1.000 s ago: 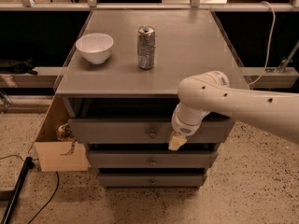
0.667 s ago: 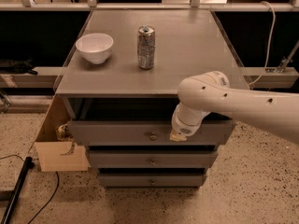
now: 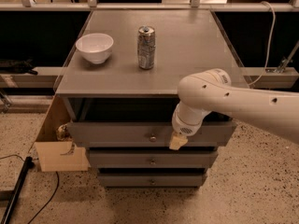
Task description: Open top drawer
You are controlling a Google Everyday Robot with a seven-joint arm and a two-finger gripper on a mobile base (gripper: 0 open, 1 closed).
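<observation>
The top drawer [image 3: 117,133] is the uppermost grey front of three under the grey tabletop, with a small round brass knob [image 3: 153,137] at its centre. It is pulled out a little, with a dark gap above its front. My gripper [image 3: 177,141] hangs on the white arm in front of the drawer face, just right of the knob and at about its height. Only its cream-coloured tip shows; the wrist hides the rest.
A white bowl [image 3: 95,47] and a silver can [image 3: 146,47] stand on the grey tabletop [image 3: 187,45]. Two lower drawers [image 3: 152,161] sit below. A cardboard box [image 3: 58,148] leans at the cabinet's left side. A black cable lies on the speckled floor [image 3: 261,185].
The gripper has risen slightly along the drawer front and stays just right of the knob. The drawer front has come out slightly further.
</observation>
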